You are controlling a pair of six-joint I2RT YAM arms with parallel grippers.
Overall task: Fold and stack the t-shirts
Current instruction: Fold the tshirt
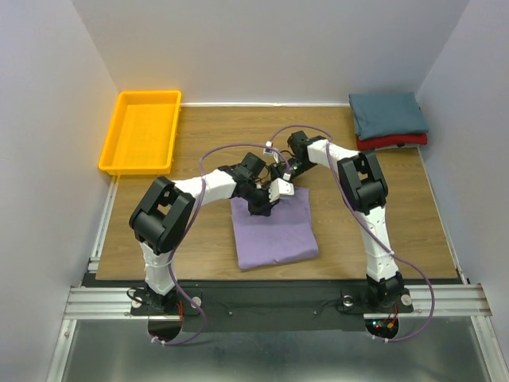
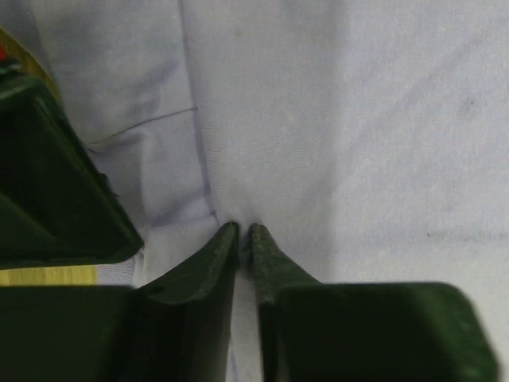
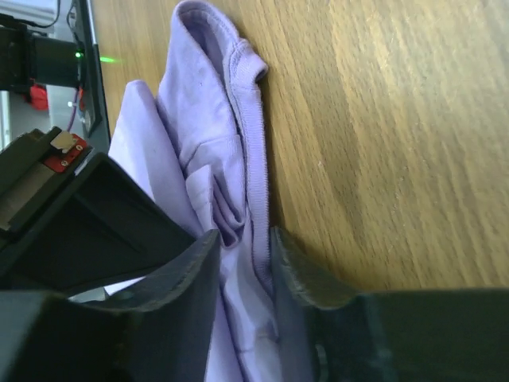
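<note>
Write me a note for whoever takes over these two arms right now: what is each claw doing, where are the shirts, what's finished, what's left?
Left gripper: closed on the lavender t-shirt, pinching a crease at its far edge.
Right gripper: closed on the same shirt's far edge, by the neckline.
Lavender t-shirt: partly folded, mid-table in front of the arms.
Done: teal t-shirt lies folded on the folded red t-shirt, far right corner.
Left: finish folding the lavender one, then stack it on the teal.
</note>
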